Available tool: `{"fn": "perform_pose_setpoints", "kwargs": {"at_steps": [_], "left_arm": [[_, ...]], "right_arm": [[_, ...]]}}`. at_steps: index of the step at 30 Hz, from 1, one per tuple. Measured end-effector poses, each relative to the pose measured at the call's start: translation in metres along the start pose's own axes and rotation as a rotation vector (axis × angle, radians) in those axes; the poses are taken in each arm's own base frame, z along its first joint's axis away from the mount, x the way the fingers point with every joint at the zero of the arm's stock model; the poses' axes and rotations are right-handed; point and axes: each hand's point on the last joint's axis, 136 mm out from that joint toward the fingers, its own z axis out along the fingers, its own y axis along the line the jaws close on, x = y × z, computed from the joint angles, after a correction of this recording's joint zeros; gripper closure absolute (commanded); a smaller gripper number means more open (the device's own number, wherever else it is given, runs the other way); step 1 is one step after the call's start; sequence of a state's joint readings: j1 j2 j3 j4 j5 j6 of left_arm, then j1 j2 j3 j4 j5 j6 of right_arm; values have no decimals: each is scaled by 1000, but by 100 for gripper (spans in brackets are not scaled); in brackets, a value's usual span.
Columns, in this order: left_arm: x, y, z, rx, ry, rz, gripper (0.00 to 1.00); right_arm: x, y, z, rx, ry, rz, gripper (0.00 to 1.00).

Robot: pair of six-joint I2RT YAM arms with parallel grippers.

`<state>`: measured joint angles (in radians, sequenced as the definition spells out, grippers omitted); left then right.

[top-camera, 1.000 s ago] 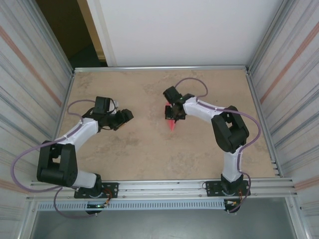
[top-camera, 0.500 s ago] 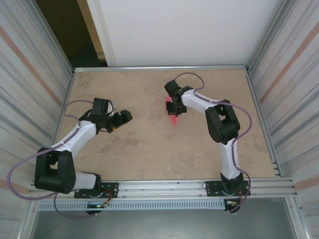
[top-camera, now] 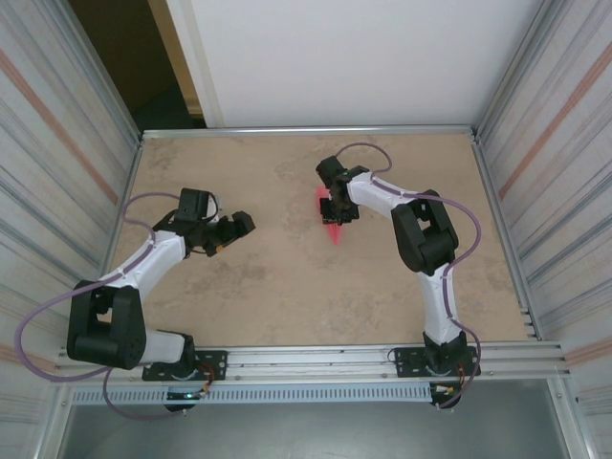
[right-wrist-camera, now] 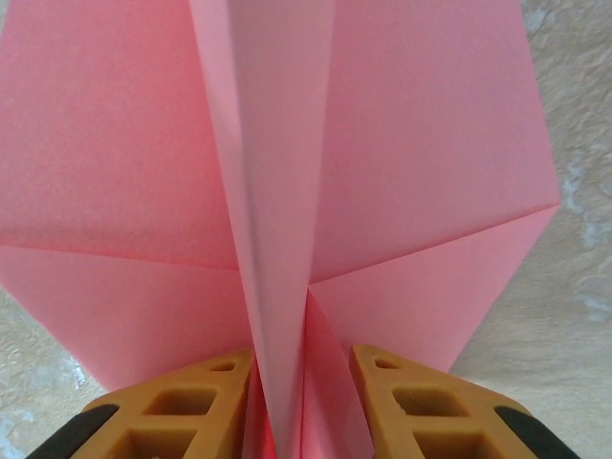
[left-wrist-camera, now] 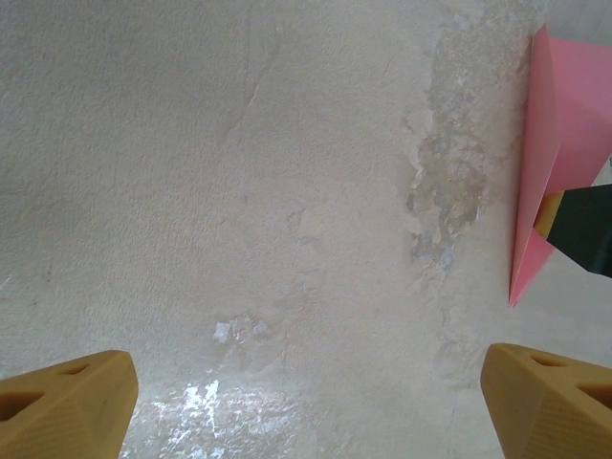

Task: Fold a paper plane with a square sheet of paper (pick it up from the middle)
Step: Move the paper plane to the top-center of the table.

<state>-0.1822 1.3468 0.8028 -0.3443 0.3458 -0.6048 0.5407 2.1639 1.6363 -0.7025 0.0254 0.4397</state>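
The pink paper plane (top-camera: 332,230) lies on the table a little right of centre, its sharp tip pointing toward the near edge. In the right wrist view the paper plane (right-wrist-camera: 287,143) spreads its wings flat while its raised centre fold stands between my right gripper (right-wrist-camera: 301,382) fingers. Those jaws are parted; the left finger (right-wrist-camera: 220,382) touches the fold, and a gap shows on the other side. My right gripper (top-camera: 335,210) is low over the plane's middle. My left gripper (top-camera: 239,225) stands wide open and empty, well left of the plane (left-wrist-camera: 564,124).
The beige table top (top-camera: 277,287) is bounded by a metal frame and corrugated side walls (top-camera: 57,191). In the left wrist view a dark part of the right gripper (left-wrist-camera: 585,229) overlaps the plane's edge. Both arm bases sit at the near rail.
The right gripper carried the plane slightly toward the far side, then parted its jaws around the centre fold. The left gripper's jaws spread wider and it drew back a little.
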Motion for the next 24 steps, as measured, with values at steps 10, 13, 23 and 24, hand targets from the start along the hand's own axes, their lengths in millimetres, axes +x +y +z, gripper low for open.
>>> {"fn": "perform_pose_setpoints", "kwargs": {"at_steps": [10, 13, 23, 24], "left_arm": [[1, 2, 3, -6, 9, -4, 6], [2, 3, 4, -9, 14, -6, 6], [3, 4, 6, -13, 19, -8, 6], [3, 5, 7, -15, 22, -10, 6]], "right_arm": [[-1, 0, 4, 17, 8, 1, 62], [-2, 0, 4, 35, 4, -6, 59], [-2, 3, 5, 135, -22, -53, 58], [-2, 3, 5, 145, -25, -57, 58]]}}
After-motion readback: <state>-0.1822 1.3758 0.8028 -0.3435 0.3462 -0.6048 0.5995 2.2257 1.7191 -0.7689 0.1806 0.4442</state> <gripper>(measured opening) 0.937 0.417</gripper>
